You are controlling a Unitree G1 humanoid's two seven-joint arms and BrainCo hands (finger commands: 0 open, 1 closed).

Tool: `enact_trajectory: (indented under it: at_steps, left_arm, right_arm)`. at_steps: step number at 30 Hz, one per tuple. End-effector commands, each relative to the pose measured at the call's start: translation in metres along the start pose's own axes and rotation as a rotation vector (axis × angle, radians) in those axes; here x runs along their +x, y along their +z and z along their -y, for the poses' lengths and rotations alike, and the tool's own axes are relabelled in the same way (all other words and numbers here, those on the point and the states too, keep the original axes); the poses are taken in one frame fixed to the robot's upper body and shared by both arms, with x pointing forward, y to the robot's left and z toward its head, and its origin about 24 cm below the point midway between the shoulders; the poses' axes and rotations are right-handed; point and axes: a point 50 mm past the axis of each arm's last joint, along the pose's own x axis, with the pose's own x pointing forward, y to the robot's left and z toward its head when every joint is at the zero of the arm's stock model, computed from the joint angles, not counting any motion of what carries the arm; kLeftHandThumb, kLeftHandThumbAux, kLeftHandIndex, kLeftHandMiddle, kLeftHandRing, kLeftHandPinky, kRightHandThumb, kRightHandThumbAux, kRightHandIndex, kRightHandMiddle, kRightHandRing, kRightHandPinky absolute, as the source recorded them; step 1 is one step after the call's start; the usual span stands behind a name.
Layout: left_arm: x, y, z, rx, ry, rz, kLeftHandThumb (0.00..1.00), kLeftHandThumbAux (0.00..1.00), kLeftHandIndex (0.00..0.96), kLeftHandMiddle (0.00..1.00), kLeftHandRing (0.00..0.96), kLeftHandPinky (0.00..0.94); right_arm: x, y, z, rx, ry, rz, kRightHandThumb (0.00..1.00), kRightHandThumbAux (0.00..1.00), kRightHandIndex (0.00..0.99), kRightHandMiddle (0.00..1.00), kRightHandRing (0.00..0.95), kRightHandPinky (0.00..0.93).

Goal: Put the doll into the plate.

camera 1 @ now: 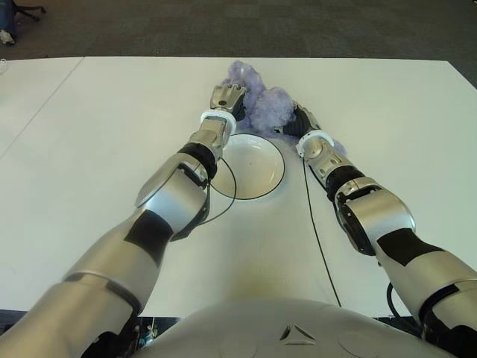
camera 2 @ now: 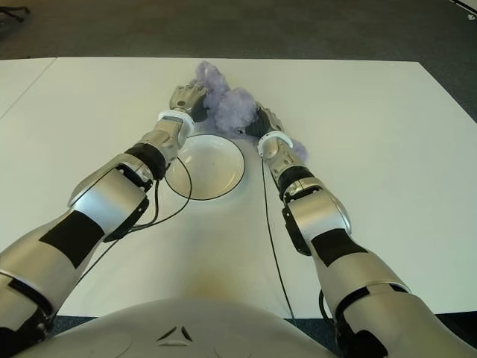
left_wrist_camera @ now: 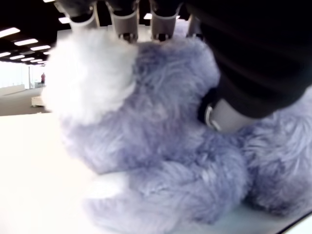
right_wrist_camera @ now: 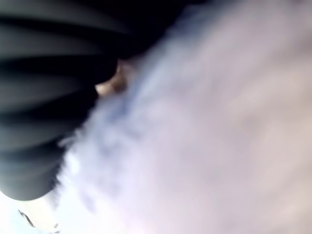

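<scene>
**Doll pinched between both hands, not yet over plate**

Eye views: fluffy doll (camera 1: 261, 101) upper centre, just beyond plate (camera 1: 250, 165). Left hand (camera 1: 226, 99) & right hand (camera 1: 302, 121) flank it.

L wrist: fingers (left_wrist_camera: 124, 22) pressing fur. R wrist: palm buried in fur — grip still closing.

Risk: soft plush may slip during the lift.

doll (camera 1: 262, 101): fluffy lavender plush, on table just beyond plate | plate (camera 1: 253, 168): white, round, empty

Lilac-purple fluffy doll (camera 1: 262, 101) w/ white patch; white plate (camera 1: 257, 175), black-rimmed.
</scene>
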Motion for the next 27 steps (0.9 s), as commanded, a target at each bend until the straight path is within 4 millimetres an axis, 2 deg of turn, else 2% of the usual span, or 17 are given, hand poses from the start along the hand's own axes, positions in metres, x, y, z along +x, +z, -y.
enact_trajectory:
  at_steps: [1, 2, 9, 12, 14, 15, 17, 27]
  left_arm:
    - [-0.002, 0.004, 0.008, -0.046, -0.035, 0.016, 0.953, 0.652, 0.460, 0.483, 0.426, 0.641]
    - [-0.002, 0.004, 0.007, -0.047, -0.034, 0.017, 0.954, 0.651, 0.460, 0.485, 0.425, 0.645]
    - [0.003, 0.003, -0.009, -0.046, 0.013, 0.054, 0.954, 0.651, 0.460, 0.486, 0.426, 0.674]
    - [0.005, 0.003, -0.018, -0.017, 0.035, 0.077, 0.950, 0.652, 0.460, 0.441, 0.466, 0.670]
    - [0.007, 0.003, -0.026, 0.004, 0.053, 0.093, 0.953, 0.648, 0.474, 0.438, 0.488, 0.673]
    - [0.008, 0.002, -0.030, 0.012, 0.060, 0.100, 0.949, 0.651, 0.432, 0.454, 0.494, 0.668]
    - [0.009, 0.003, -0.036, 0.023, 0.083, 0.118, 0.947, 0.653, 0.412, 0.462, 0.497, 0.670]
    - [0.011, 0.008, -0.052, 0.092, 0.154, 0.191, 0.945, 0.655, 0.381, 0.488, 0.514, 0.659]
  right_arm:
    - [0.000, -0.015, 0.015, -0.070, 0.000, -0.019, 0.717, 0.710, 0.440, 0.805, 0.815, 0.833]
    - [0.000, -0.015, 0.017, -0.073, -0.002, -0.014, 0.718, 0.709, 0.440, 0.805, 0.815, 0.832]
    - [0.006, -0.006, 0.061, -0.110, -0.095, 0.116, 0.724, 0.708, 0.441, 0.806, 0.817, 0.836]
    - [0.007, 0.002, 0.082, -0.145, -0.151, 0.191, 0.724, 0.708, 0.441, 0.807, 0.816, 0.836]
    - [0.007, 0.006, 0.090, -0.149, -0.173, 0.221, 0.723, 0.708, 0.441, 0.808, 0.817, 0.837]
    - [0.007, 0.008, 0.093, -0.149, -0.181, 0.233, 0.723, 0.708, 0.441, 0.809, 0.817, 0.838]
    - [0.007, 0.011, 0.098, -0.145, -0.194, 0.253, 0.722, 0.708, 0.441, 0.810, 0.818, 0.838]
    - [0.004, 0.027, 0.126, -0.122, -0.241, 0.360, 0.720, 0.708, 0.441, 0.818, 0.826, 0.846]
